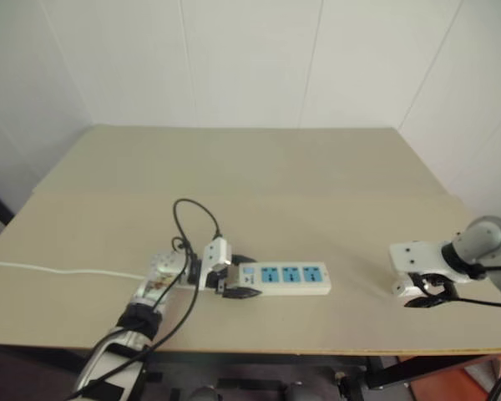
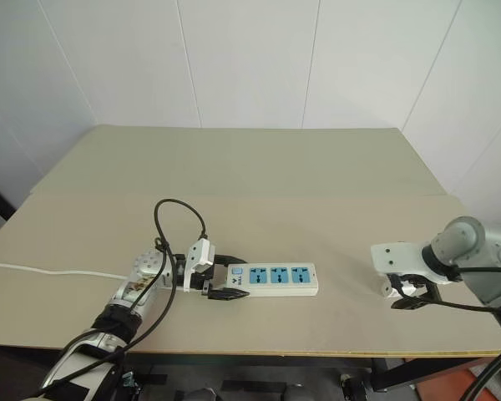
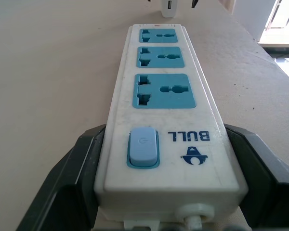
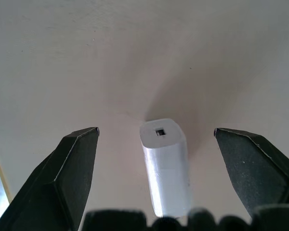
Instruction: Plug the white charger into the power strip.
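On a bare tan surface (image 1: 259,167), the robot's left hand (image 1: 225,280) is clenched on the switch end of the power strip (image 1: 288,277), one black finger (image 3: 62,183) pressed against each long side. The strip lies flat, its long axis running across the surface toward the robot's right, its three blue socket panels facing up and its thin white cord (image 1: 58,270) trailing off to the left.

Well apart to the right, the right hand (image 4: 156,139) hangs over the white charger (image 4: 164,163), its fingers spread wide and holding nothing. The charger lies between them in the right wrist view, touching neither, with a small square port on the end face turned toward the camera. Its long axis appears to run flat along the surface; its prongs cannot be seen.

The step in hand looks to be the pickup. Done well, the right hand would descend squarely, keep the charger centred, and close on two flat opposite sides low enough that it does not tip or twist. The left hand's hold should keep the strip from sliding when the plug is pressed home.
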Available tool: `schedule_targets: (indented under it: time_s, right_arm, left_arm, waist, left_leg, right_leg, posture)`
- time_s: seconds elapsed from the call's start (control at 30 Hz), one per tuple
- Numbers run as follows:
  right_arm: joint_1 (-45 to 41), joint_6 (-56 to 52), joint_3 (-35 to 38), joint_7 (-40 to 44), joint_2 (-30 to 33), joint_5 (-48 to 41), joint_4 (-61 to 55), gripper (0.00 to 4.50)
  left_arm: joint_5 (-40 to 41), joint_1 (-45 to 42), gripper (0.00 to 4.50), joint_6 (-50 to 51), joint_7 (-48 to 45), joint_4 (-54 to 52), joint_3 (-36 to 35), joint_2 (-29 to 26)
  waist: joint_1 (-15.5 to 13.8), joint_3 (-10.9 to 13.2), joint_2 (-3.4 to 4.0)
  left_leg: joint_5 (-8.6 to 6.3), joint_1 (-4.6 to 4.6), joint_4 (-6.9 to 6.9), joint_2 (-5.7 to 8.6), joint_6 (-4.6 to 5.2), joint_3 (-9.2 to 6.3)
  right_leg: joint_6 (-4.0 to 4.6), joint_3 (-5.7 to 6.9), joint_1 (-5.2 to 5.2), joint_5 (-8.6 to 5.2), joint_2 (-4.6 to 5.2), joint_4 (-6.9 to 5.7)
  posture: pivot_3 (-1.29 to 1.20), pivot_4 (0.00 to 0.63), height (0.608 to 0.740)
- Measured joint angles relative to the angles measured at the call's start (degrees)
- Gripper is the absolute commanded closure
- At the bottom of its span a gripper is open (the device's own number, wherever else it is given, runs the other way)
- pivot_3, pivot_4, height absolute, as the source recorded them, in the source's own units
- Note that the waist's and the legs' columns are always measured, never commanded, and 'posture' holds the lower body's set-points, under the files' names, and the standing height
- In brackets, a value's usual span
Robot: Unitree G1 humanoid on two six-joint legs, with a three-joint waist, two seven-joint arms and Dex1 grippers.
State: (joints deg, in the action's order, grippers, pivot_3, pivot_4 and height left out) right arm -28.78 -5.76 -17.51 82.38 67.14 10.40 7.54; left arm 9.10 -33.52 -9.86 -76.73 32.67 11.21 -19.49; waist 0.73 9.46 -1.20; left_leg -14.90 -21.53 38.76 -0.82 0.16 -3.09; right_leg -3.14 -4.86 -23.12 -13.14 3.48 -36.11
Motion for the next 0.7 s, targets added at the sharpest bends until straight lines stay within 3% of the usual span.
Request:
schedule_targets:
  time_s: [0.67, 0.7]
  right_arm:
    - [-6.01, 4.21, -4.15, 1.44, -4.91, 6.83, 9.39, 0.0]
    - [-6.24, 4.57, -4.35, 1.59, -4.97, 6.88, 9.73, 0.18]
  left_arm:
    - [-0.07, 0.66, 1.22, -0.07, 1.37, -0.59, 0.14, -0.47]
    - [-0.07, 0.65, 1.22, -0.07, 1.41, -0.53, 0.15, -0.45]
  waist:
    - [0.33, -0.05, -0.1]
    - [0.35, -0.05, -0.1]
  left_leg:
    - [0.0, 0.38, 0.02, -0.01, 0.0, 0.0]
    - [0.0, 0.41, 0.02, -0.01, 0.0, 0.0]
  right_leg:
    - [-0.01, 0.0, 0.43, 0.04, -0.02, 0.08]
    - [-0.01, 0.0, 0.46, 0.03, -0.02, 0.08]
  posture:
    - [0.0, 0.15, 0.74]
    - [0.0, 0.15, 0.74]
